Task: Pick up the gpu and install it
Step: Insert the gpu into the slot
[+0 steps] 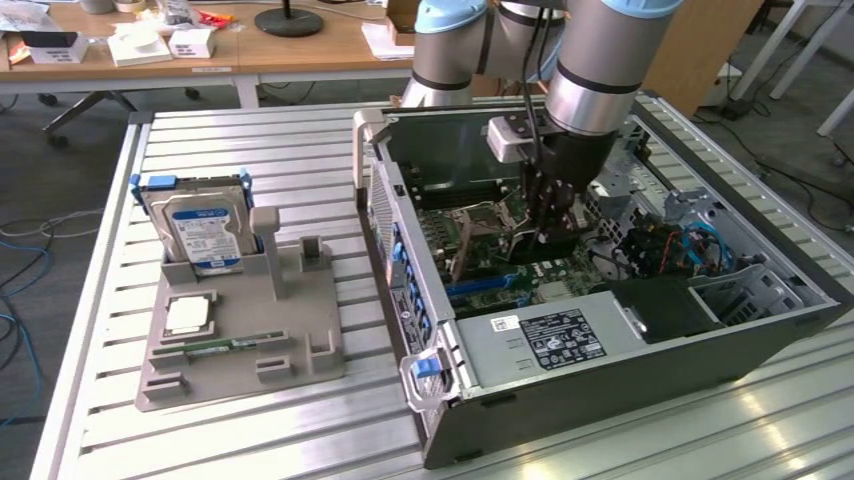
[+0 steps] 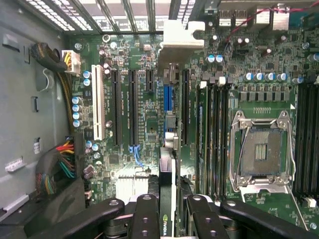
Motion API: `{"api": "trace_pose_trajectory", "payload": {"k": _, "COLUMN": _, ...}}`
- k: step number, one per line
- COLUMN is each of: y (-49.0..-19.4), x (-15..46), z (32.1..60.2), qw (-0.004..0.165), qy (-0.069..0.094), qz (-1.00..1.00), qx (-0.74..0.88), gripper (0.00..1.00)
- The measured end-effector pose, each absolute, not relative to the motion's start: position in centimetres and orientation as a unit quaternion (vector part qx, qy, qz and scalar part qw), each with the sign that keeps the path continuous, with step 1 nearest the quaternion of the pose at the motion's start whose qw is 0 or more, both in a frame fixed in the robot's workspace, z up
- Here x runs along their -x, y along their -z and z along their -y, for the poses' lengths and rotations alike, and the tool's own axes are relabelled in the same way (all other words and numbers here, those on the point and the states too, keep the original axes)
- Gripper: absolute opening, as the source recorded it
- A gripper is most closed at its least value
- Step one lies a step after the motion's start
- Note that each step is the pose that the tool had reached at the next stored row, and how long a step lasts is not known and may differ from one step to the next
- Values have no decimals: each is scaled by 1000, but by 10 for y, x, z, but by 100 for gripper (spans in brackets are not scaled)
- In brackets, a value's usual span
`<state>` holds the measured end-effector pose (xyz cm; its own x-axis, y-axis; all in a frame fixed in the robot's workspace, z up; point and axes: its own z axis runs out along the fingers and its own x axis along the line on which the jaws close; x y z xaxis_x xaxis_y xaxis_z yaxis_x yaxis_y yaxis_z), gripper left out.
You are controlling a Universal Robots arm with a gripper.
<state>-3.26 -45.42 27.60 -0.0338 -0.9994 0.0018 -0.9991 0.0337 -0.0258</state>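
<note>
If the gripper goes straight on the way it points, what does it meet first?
The gripper carries the gpu edge-down, so the card would meet the motherboard first, among the long expansion slots. Which slot, I can't tell; depth is unclear.

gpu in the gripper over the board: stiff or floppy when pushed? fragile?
Probably stiff: the gpu shows edge-on as a straight, thin board clamped in the gripper. Likely light for its size, being that thin. Probably fragile to side loads: held by one edge, it could lever or twist if pushed off-line against the motherboard slots.
</note>
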Motion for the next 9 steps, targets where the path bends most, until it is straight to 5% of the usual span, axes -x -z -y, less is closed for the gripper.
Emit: {"api": "trace_pose_trajectory", "payload": {"k": 9, "y": -276, "x": 41, "z": 454, "qw": 8, "qy": 10, "qz": -719, "qx": 695, "gripper": 26}}
